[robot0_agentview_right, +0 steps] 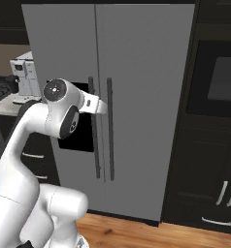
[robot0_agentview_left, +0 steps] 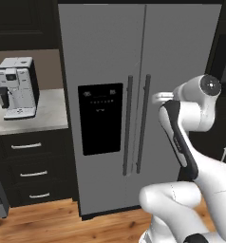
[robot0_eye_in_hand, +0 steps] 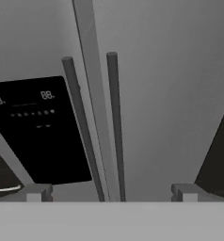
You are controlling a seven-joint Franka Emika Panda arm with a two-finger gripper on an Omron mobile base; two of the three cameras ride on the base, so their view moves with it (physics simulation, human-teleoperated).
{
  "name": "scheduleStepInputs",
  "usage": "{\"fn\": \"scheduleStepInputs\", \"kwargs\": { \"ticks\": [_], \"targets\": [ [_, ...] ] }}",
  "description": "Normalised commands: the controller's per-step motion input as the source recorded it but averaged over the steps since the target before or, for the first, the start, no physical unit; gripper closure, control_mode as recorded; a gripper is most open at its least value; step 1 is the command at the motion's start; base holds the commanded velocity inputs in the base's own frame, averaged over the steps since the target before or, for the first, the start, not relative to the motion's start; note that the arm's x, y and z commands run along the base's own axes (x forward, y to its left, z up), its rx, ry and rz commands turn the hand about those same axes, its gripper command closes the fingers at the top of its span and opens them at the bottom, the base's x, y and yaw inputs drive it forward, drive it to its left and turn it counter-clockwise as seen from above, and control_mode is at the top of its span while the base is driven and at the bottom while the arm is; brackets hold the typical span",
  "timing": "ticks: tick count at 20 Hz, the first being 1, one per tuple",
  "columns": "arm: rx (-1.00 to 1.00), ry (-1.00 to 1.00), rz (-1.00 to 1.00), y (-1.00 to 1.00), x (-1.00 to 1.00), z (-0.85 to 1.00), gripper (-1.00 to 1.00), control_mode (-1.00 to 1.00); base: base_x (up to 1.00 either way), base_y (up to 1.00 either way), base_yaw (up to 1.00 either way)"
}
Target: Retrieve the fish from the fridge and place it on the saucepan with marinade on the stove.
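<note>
Left base view: the fridge (robot0_agentview_left: 134, 104) stands shut, both doors closed, its black dispenser panel (robot0_agentview_left: 100, 118) on the left door; a coffee machine (robot0_agentview_left: 17, 88) sits on the worktop (robot0_agentview_left: 48, 116) by its left side.

Right base view: the white arm reaches toward the fridge's paired handles (robot0_agentview_right: 103, 128) — not touching them.

Hand view: the gripper (robot0_eye_in_hand: 109, 193) faces those handles, fingertips (robot0_eye_in_hand: 36, 193) spread wide, holding nothing — door still closed.

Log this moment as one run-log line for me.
phase: approach fridge | doors: both shut | gripper: open, empty, facing the two door handles | fish: not retrieved yet
</note>
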Motion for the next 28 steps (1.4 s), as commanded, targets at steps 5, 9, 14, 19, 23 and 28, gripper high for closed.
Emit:
{"fn": "scheduleStepInputs", "kwargs": {
  "ticks": [5,9,14,19,23,28],
  "targets": [
    [0.0,-0.05,0.0,0.0,0.53,-0.22,-1.0,-1.0,0.0,0.0,0.0],
    [0.0,-0.01,0.0,-0.06,0.52,-0.1,-1.0,-1.0,0.0,0.0,0.0],
    [0.0,0.0,0.0,-0.19,0.45,0.0,-1.0,-1.0,0.0,0.0,0.0],
    [0.0,0.0,0.0,-0.08,0.44,0.0,-1.0,-1.0,0.0,0.0,0.0],
    [0.0,0.0,0.0,0.0,0.43,-0.05,-1.0,-1.0,0.0,0.0,0.0],
    [0.0,0.0,0.0,0.0,0.47,-0.09,-1.0,-1.0,0.0,0.0,0.0]
  ]
}}
